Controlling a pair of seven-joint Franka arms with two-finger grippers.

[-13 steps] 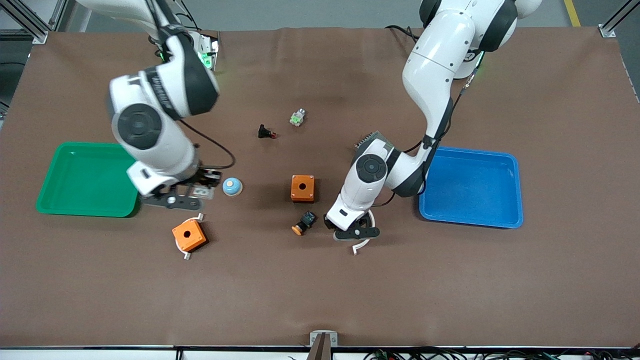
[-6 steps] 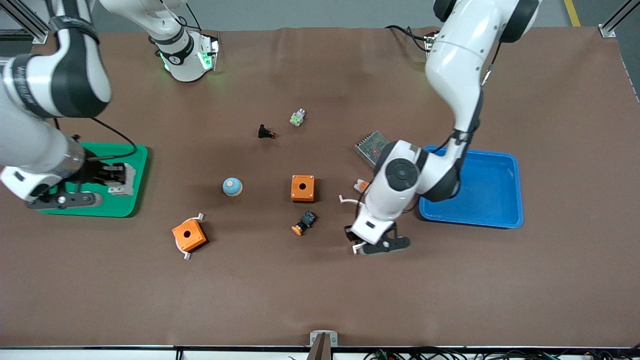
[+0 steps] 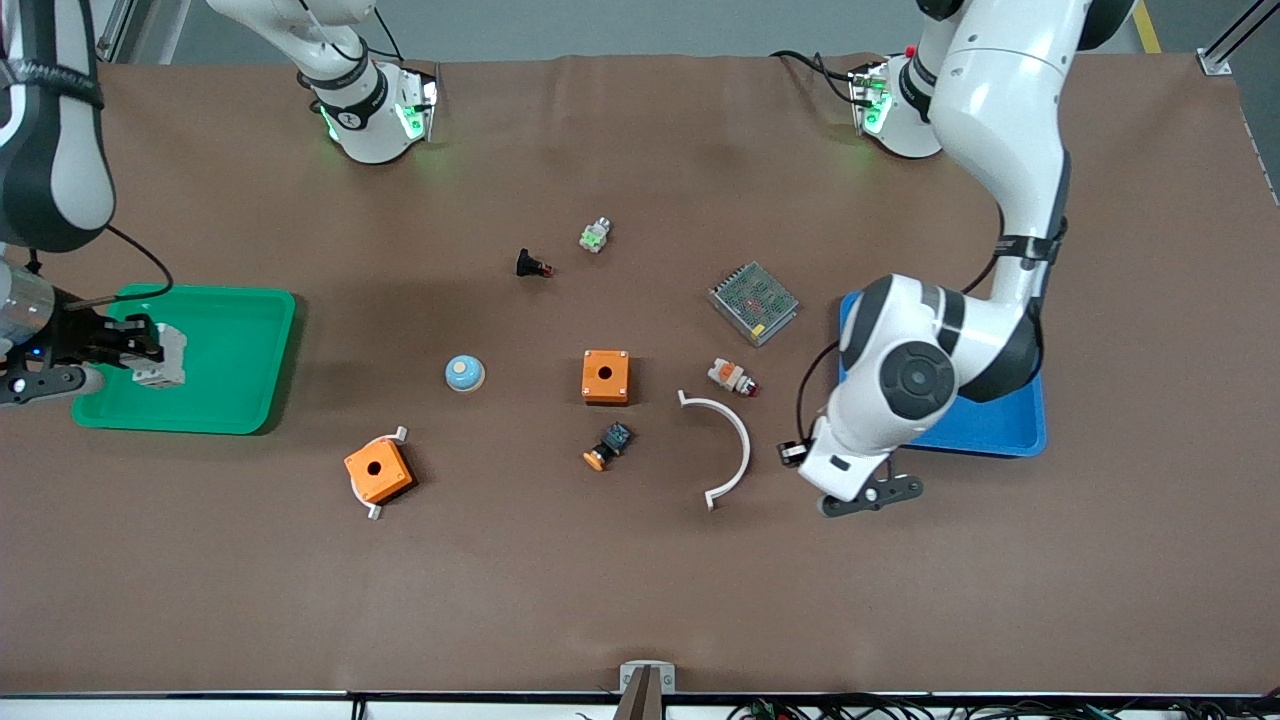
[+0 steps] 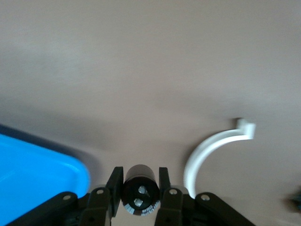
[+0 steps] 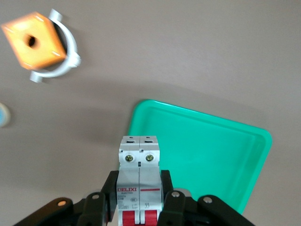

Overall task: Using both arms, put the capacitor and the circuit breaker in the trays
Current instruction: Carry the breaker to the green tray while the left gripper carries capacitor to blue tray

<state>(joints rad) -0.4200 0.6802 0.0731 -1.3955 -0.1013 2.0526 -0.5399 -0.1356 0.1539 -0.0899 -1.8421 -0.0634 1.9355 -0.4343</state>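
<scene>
My right gripper (image 3: 128, 352) is shut on the circuit breaker (image 3: 160, 357), a white-grey block with red levers. It holds the breaker over the green tray (image 3: 230, 360), near the tray's edge. In the right wrist view the breaker (image 5: 139, 174) sits between the fingers (image 5: 112, 188), partly over the green tray (image 5: 211, 150). My left gripper (image 3: 795, 455) is shut on the capacitor (image 4: 139, 187), a small black cylinder. It is over bare table between the white curved piece (image 3: 735, 440) and the blue tray (image 3: 1000, 425). The blue tray (image 4: 33, 165) also shows in the left wrist view.
On the table lie two orange boxes (image 3: 605, 375) (image 3: 378, 470), a black push button with an orange cap (image 3: 608, 445), a white-and-orange part (image 3: 730, 376), a grey mesh box (image 3: 754, 302), a blue dome (image 3: 464, 373), a black switch (image 3: 531, 265) and a small green-white part (image 3: 595, 235).
My right arm has carried the circuit breaker from beside the blue dome over to the green tray. My left arm has carried the capacitor toward the blue tray, uncovering the white curved piece.
</scene>
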